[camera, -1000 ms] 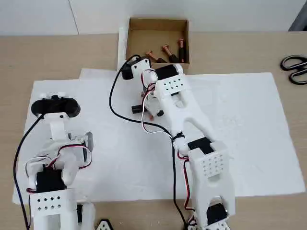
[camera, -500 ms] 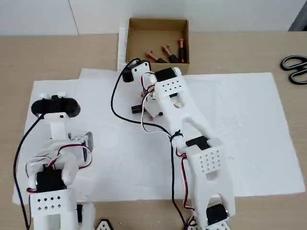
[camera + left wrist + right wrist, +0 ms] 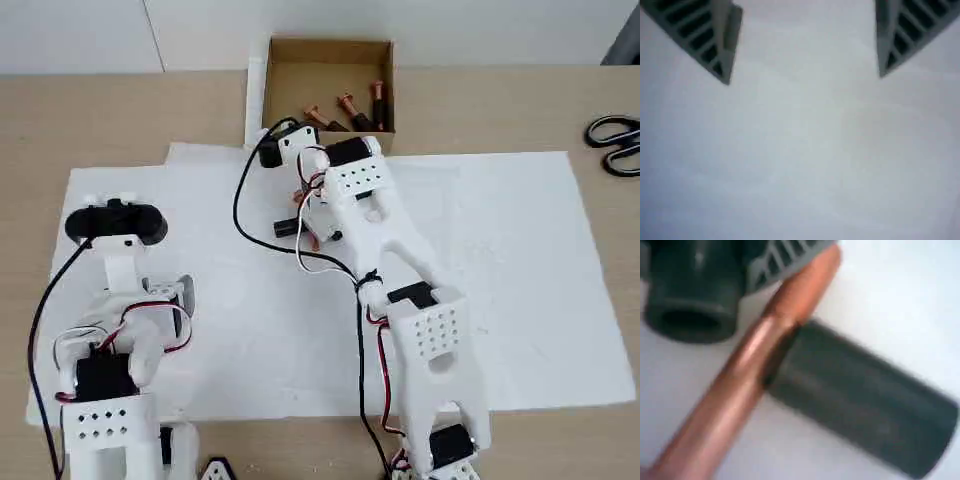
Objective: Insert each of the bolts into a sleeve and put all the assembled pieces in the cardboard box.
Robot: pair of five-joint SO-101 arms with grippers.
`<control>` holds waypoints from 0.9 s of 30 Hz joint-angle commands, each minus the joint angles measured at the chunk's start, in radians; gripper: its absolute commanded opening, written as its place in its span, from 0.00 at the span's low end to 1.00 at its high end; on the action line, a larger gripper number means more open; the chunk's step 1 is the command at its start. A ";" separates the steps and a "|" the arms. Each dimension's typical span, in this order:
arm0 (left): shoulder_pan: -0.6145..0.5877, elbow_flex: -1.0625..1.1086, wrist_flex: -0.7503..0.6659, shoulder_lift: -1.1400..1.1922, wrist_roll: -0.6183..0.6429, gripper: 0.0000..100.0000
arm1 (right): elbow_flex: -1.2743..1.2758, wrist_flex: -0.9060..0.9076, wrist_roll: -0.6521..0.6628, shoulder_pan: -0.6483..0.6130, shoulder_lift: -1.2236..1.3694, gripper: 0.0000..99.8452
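The right end effector (image 3: 308, 218), pinching a dark grey cylindrical sleeve, is edging slightly toward 12 o'clock, just short of the brown cardboard box (image 3: 300, 80). A copper-coloured metal bolt is crossing another dark grey cylindrical sleeve (image 3: 860, 410) instead of entering it, so the alignment is probably needing another try.

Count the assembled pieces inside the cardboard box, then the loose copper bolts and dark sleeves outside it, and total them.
Assembled copper bolts in black sleeves, inside the brown cardboard box: 3
Loose copper metal bolt: 1
Loose dark cylindrical sleeves: 2
Total: 6
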 commanded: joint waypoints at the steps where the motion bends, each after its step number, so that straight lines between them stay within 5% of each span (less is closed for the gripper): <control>1: -0.002 -0.004 -0.020 -0.005 -0.005 0.18 | -0.167 0.130 0.002 0.004 -0.015 0.00; 11: -0.002 -0.004 -0.020 -0.005 -0.005 0.18 | -0.325 0.242 -0.110 0.096 -0.082 0.00; 27: 0.000 -0.004 -0.021 -0.005 -0.002 0.18 | 0.370 0.234 -0.123 0.166 -0.773 0.00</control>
